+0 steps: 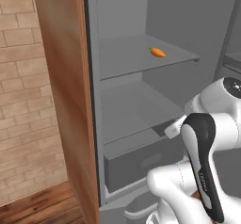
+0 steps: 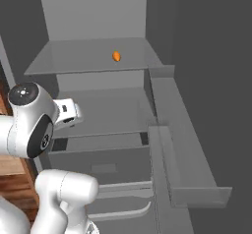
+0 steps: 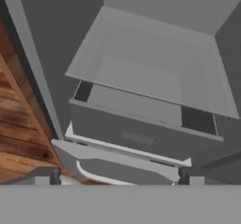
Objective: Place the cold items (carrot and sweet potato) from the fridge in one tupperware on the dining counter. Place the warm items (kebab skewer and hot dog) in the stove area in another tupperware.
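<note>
A small orange carrot (image 1: 158, 52) lies on the upper shelf (image 1: 122, 60) of the open grey fridge, towards its right side; the right base view has the carrot (image 2: 116, 56) near the middle of that shelf. My gripper (image 3: 117, 177) is open, its two dark fingertips (image 3: 43, 176) wide apart with nothing between them. It hangs in front of the fridge's lower part, well below the carrot, and looks down at the bare middle shelf (image 3: 146, 72) and the closed drawer (image 3: 136, 136). My white hand (image 2: 66, 112) sits at middle-shelf height.
The open fridge door (image 2: 189, 144) with its bins juts out on the right. A tall wooden cabinet side (image 1: 66, 100) borders the fridge on the left, with a brick wall (image 1: 21, 100) beyond and wood floor (image 3: 19, 138) below.
</note>
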Controlling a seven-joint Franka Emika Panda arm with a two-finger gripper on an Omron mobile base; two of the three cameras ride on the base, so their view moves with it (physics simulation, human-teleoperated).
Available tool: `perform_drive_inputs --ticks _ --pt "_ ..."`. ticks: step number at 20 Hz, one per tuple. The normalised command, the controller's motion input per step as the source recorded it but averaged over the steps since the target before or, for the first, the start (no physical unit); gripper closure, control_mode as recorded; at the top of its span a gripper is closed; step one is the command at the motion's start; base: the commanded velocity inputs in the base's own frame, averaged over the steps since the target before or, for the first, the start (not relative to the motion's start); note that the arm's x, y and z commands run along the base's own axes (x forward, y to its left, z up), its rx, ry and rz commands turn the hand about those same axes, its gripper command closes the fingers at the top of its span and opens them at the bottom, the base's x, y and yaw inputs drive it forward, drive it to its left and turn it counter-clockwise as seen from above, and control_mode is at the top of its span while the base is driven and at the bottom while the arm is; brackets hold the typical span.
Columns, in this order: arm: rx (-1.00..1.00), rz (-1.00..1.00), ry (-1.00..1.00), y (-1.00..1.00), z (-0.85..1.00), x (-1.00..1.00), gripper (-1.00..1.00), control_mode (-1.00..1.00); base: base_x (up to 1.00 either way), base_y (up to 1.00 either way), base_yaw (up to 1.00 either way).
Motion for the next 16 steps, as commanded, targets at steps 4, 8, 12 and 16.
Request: perform_drive_inputs --ticks 4,8,12,16 --pt "0.01 0.04 0.0 0.0 0.03 0.2 -1.0 -1.0 0.65 -0.12 0.17" --pt "0.02 0.06 0.0 -0.11 0.73 0.64 -1.0 -1.0 0.0 0.0 0.0" --pt "0.0 -0.03 0.02 -0.1 0.94 0.62 -1.0 -1.0 0.0 0.0 0.0" --pt "0.0 -0.09 0.04 -0.11 0.65 0.81 -1.0 -1.0 0.0 0.0 0.0"
